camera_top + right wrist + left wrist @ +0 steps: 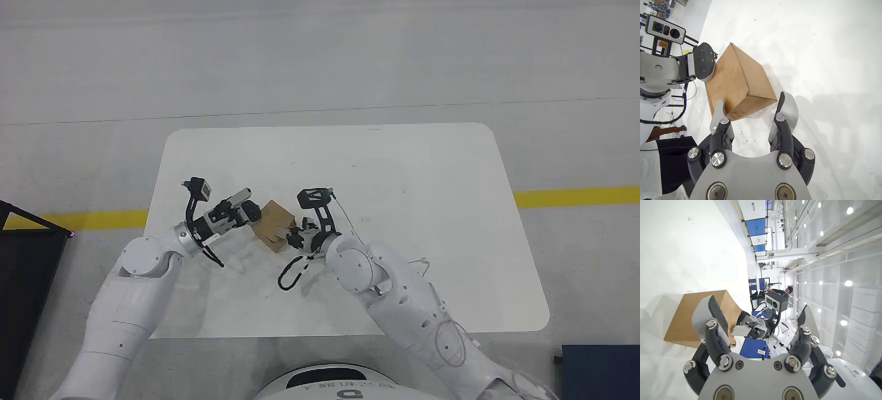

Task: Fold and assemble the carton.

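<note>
Top view shows a small brown carton (272, 222) resting on the white counter (420, 170), left of the middle, between the two hands. We see the left hand (243, 211) just beside one side of it and the right hand (296, 238) just beside the opposite side. We judge the carton to be light, thin board: stiff across its flat panels, easy to dent at corners, and likely to slide on the smooth counter if pushed from one side alone. The soundest hold, we think, is a squeeze across two opposite flat faces, or a pinch on a free panel edge while the other hand braces. Left wrist view adds detail that the top view is too distant to give: the left hand's fingers are spread wide, one ribbed pad (717, 313) lying against a flat face of the carton, the other finger in open air, so it clamps nothing. Right wrist view gives the carton's shape: a formed box with closed faces and a seam along one edge. There the right hand's fingers also stand apart, straddling the nearest lower corner, one finger (717, 113) close against a face and the other clear of the board. We cannot tell whether a flap stands open on the hidden sides.
</note>
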